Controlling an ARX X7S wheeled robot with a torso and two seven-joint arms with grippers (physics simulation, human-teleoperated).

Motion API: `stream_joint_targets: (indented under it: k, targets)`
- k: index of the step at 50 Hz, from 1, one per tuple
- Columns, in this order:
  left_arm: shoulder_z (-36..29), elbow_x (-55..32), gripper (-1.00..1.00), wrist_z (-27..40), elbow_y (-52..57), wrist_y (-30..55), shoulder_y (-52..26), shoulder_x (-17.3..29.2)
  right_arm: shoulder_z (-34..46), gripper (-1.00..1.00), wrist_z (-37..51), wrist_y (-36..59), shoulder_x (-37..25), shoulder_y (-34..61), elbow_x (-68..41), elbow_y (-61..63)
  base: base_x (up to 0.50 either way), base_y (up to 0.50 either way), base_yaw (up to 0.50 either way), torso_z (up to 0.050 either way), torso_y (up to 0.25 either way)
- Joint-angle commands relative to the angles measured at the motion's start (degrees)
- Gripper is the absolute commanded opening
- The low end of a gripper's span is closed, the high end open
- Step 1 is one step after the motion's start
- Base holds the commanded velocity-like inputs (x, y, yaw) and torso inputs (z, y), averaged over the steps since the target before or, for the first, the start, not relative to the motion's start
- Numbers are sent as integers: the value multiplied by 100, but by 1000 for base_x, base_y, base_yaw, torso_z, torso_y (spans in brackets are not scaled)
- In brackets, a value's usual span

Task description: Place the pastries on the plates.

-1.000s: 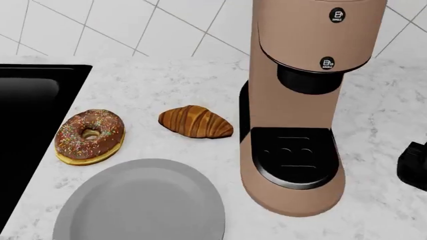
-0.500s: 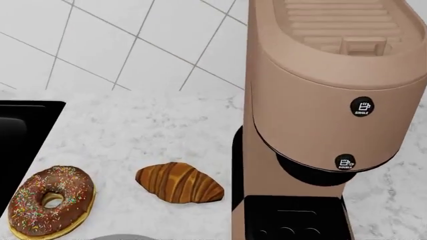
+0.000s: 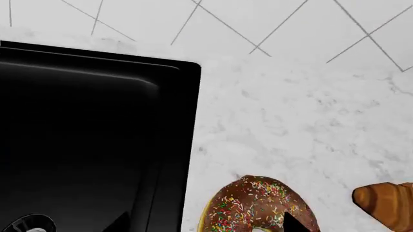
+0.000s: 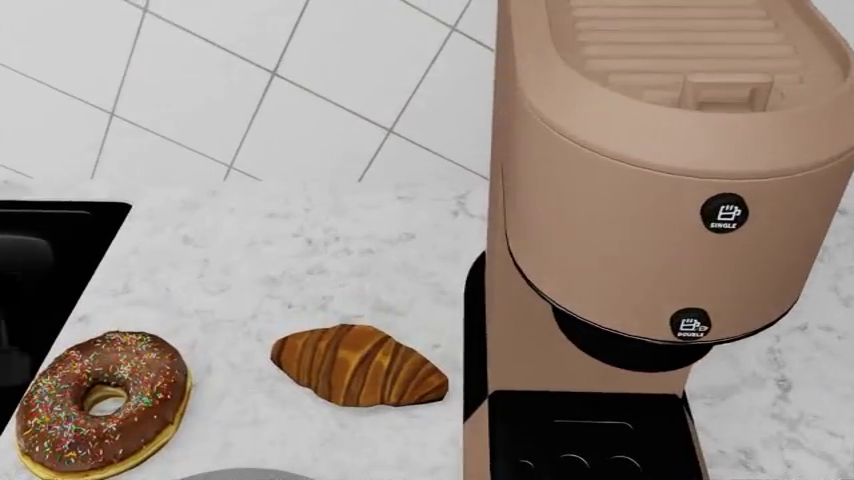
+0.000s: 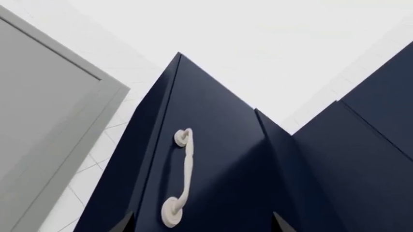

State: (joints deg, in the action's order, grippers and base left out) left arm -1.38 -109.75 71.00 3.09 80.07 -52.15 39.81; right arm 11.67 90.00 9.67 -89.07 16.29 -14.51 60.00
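The chocolate sprinkled donut lies on the marble counter beside the sink, with the golden-brown croissant to its right. Only a sliver of the grey plate shows at the head view's bottom edge. The white mosaic-rimmed plate is out of view. In the left wrist view the donut and the croissant's end lie just ahead of my left gripper, which is open and empty, one fingertip over the donut. My right gripper is open and empty, facing a dark blue cabinet. Only my left gripper shows in the head view, just at its left edge.
A tall tan coffee machine stands right of the croissant. A black sink is left of the donut, its edge close to it. White tiled wall behind. The right wrist view shows a cabinet door with a white handle.
A second ago the head view looked lower, showing most of the grey plate; it has tilted up, so the pastries sit lower in frame. Over the last half second my left gripper has just come into view at the head view's left edge.
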Motion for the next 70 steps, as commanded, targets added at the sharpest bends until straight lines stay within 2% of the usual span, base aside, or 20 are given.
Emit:
stream_joint_targets:
  k: [1, 12, 20, 31, 32, 33, 47, 56, 60, 65, 70]
  targets:
    - [-713, -1594, 100, 969, -688, -1, -180, 375, -468, 100, -3, 49, 63, -252, 23, 0, 0, 0, 0, 0, 0]
    - [-890, -1669, 100, 1072, -738, -212, -206, 548, -594, 100, -3, 18, -24, -301, -117, 0, 0, 0, 0, 0, 0]
    - [-1274, -1522, 100, 975, -1054, -62, -596, 390, -634, 100, -3, 18, -10, -361, -147, 0, 0, 0, 0, 0, 0]
    - [-1611, -833, 100, 418, -1687, 254, -1163, 15, -938, 100, -3, 47, 71, -736, -95, 0, 0, 0, 0, 0, 0]
    - [-1780, -199, 100, -30, -2061, 372, -1340, -225, -1042, 100, -2, 67, 91, -840, -95, 0, 0, 0, 0, 0, 0]
    - [-1815, -47, 100, -170, -2125, 405, -1395, -255, -1139, 100, -2, 67, 98, -949, -91, 0, 0, 0, 0, 0, 0]
    - [-2060, 739, 100, -885, -2413, 273, -1565, -306, -2641, 100, -3, 60, 67, -2440, -135, 0, 0, 0, 0, 0, 0]
    - [-2102, 625, 100, -761, -2309, 150, -1333, -285, -3355, 100, -4, 45, 48, -3129, -183, 0, 0, 0, 0, 0, 0]
    - [-2125, 182, 100, -369, -1981, 148, -1063, -249, -3841, 100, -5, 11, 84, -3650, -155, 0, 0, 0, 0, 0, 0]
    - [-2196, -191, 100, -86, -1761, 128, -866, -197, -4668, 100, -7, -58, 139, -4535, -109, 0, 0, 0, 0, 0, 0]
    - [-2272, -308, 100, -16, -1711, 133, -835, -154, -5818, 100, -23, -170, 230, -5750, -48, 0, 0, 0, 0, 0, 0]
